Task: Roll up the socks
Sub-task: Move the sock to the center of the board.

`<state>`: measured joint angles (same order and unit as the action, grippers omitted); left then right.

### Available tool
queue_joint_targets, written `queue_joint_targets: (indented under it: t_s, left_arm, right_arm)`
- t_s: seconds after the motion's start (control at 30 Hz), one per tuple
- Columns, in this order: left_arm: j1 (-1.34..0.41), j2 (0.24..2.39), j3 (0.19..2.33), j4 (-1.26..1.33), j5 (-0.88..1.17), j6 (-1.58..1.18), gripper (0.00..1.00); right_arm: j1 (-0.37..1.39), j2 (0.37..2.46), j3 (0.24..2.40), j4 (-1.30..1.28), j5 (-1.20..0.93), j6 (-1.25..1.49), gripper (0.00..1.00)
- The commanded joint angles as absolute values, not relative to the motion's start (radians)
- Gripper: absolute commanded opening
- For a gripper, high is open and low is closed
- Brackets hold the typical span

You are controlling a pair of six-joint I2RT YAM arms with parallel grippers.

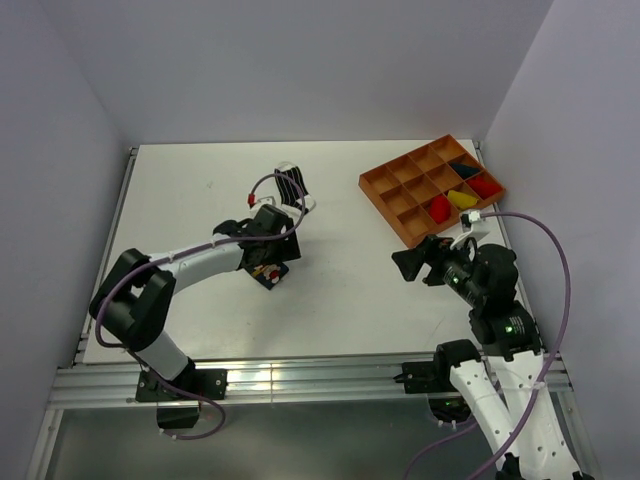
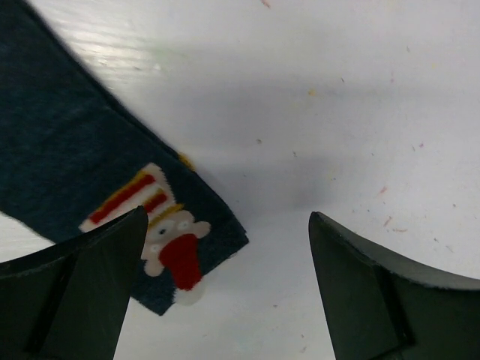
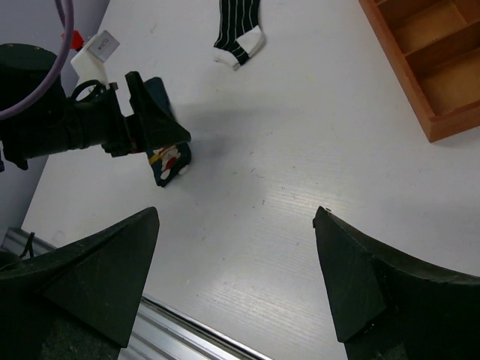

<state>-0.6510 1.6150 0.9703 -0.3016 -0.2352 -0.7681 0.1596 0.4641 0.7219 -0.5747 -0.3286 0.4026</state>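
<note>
Left gripper (image 2: pixel 229 217) — jaws spread wide, nothing held — hovers over the figured end of the navy sock (image 2: pixel 67 150). Right gripper (image 3: pixel 236 214): released, empty, above the white table (image 3: pixel 300 150).

Open table (image 1: pixel 350 300) at centre — wooden tray (image 1: pixel 386 208) walls off the far-right corner, left arm (image 1: pixel 200 262) spans the left.

Orange divided tray (image 1: pixel 400 195), far right of white table (image 1: pixel 200 190) — yellow bundle (image 1: pixel 461 198) inside.
</note>
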Motion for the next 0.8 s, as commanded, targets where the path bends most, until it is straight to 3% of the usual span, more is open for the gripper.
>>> queue_joint_targets:
  t_s: [0.0,0.43,0.77]
  left_arm:
    - [-0.66,1.647,0.963,-0.219,-0.131,-0.807,0.94]
    - [-0.73,1.827,1.081,-0.095,-0.015,-0.982,0.95]
    - [-0.765,1.557,1.068,-0.247,-0.395,-0.784,0.93]
  right_arm:
    - [0.169,0.483,0.704,-0.514,-0.359,0.416,0.91]
    - [0.169,0.548,0.667,-0.479,-0.38,0.434,0.9]
    - [0.175,0.647,0.617,-0.362,-0.446,0.514,0.88]
